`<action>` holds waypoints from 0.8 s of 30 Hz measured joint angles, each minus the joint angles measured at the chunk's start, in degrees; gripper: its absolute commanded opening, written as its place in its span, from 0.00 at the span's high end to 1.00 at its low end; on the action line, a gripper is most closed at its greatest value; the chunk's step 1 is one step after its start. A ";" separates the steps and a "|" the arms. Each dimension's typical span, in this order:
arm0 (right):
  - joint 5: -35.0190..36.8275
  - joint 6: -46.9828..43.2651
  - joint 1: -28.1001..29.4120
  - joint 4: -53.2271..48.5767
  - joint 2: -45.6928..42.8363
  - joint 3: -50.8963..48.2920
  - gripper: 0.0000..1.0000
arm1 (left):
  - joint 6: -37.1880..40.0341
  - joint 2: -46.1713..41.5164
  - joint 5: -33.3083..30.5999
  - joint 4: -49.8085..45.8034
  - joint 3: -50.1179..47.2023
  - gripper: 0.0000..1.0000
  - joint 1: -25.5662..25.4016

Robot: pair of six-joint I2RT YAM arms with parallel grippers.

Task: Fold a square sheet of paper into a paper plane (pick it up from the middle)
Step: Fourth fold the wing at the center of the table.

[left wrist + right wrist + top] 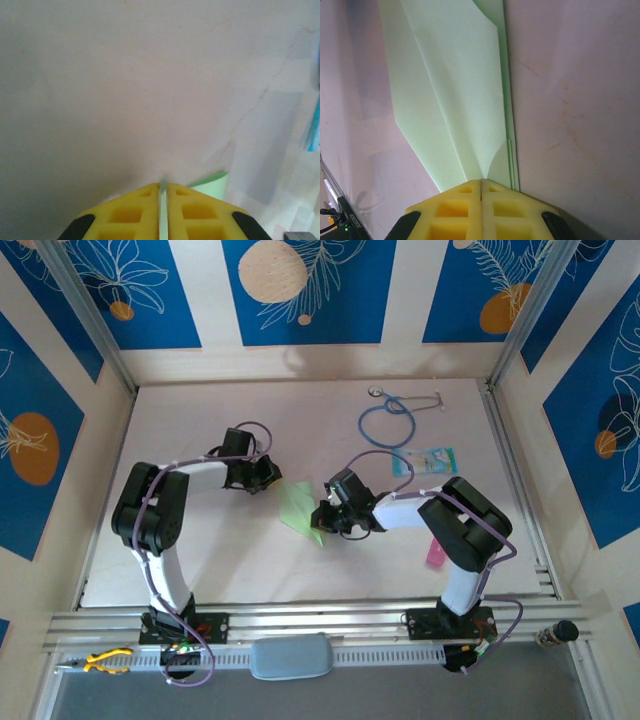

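R tool [481, 181] closed, L tool [163, 184] part open around green paper [451, 86]

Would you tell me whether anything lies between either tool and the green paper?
Nothing visible does: the shut right tool rests against the folded green paper, and the left tool is part open around its green edge.

The left white-and-black robot arm [160, 505] bent at its elbow and reached inward. Its yellow-padded two-finger left gripper [163, 186] was part open around a thin edge of the light-green sheet of paper [215, 179]. The right white-and-black robot arm [455, 520] mirrored that pose, and the right gripper [481, 181] had its pads pressed flat together.
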 measured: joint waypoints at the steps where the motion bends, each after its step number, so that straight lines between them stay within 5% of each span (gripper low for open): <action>1: 0.00 0.00 0.00 0.00 0.00 0.00 1.00 | 0.00 -1.07 0.13 0.24 -0.22 0.88 0.00; 12: 0.00 0.00 0.00 -0.09 0.04 0.07 1.00 | -0.66 -0.85 7.96 8.66 -4.37 0.90 -3.28; 24: -0.07 -0.02 0.00 -0.15 0.11 0.09 1.00 | 0.48 3.56 6.27 5.18 -2.73 0.89 -1.99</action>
